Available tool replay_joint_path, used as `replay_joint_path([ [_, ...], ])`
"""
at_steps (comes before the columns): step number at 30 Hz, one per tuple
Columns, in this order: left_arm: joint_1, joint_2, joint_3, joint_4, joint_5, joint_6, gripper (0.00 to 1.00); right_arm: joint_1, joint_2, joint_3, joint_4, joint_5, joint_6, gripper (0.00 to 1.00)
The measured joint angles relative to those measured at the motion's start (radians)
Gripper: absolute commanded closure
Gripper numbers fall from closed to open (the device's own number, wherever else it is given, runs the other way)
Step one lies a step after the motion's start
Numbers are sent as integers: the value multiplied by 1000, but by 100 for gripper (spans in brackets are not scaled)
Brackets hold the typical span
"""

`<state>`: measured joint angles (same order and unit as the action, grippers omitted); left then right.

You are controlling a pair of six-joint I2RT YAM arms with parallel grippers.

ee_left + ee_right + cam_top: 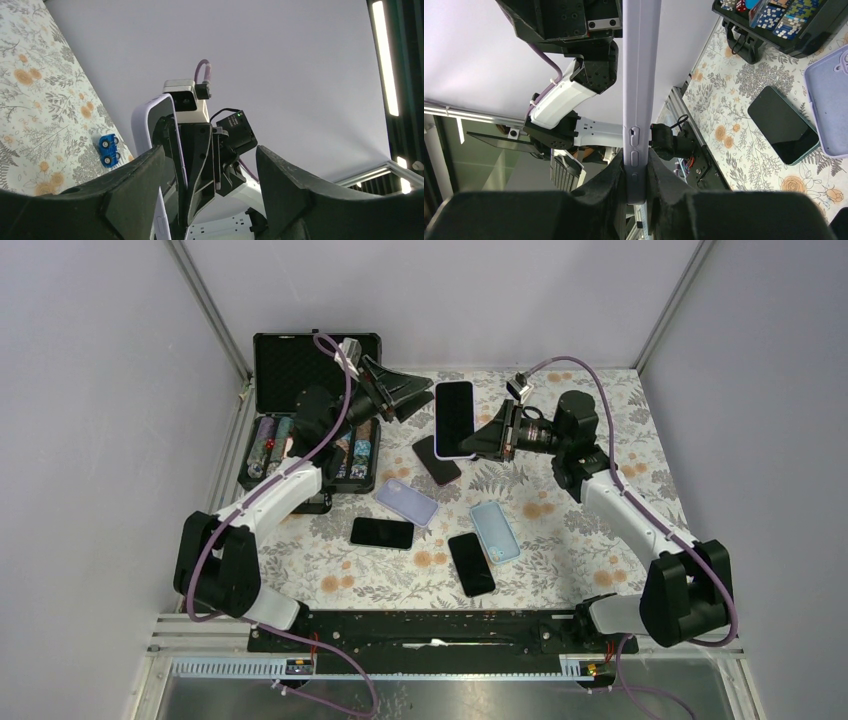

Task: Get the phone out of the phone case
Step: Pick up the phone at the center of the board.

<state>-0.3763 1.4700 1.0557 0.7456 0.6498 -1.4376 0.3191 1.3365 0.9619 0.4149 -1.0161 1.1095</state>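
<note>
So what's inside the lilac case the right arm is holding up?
A phone, dark screen showing, fills the lilac case. The right gripper has its jaws shut on one long edge, covering that stretch of it.

Open chip case (pixel 290 365) sits on floral tablecloth (pixel 560 570).

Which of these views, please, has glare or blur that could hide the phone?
Top view: even light, phone sharp, no glare. Left wrist view: lamp blown out, left fingers dark and soft. Right wrist view: case crisp, right fingers soft.
</note>
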Motion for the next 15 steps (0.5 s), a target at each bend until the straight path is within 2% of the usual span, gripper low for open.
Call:
replay_joint_path([
  [7, 0, -21, -19, -150, -42, 81, 29, 0, 6, 0, 1, 6, 2, 92],
  [15, 0, -42, -24, -267, -70, 149, 28, 4, 9, 2, 16, 0, 5, 92],
])
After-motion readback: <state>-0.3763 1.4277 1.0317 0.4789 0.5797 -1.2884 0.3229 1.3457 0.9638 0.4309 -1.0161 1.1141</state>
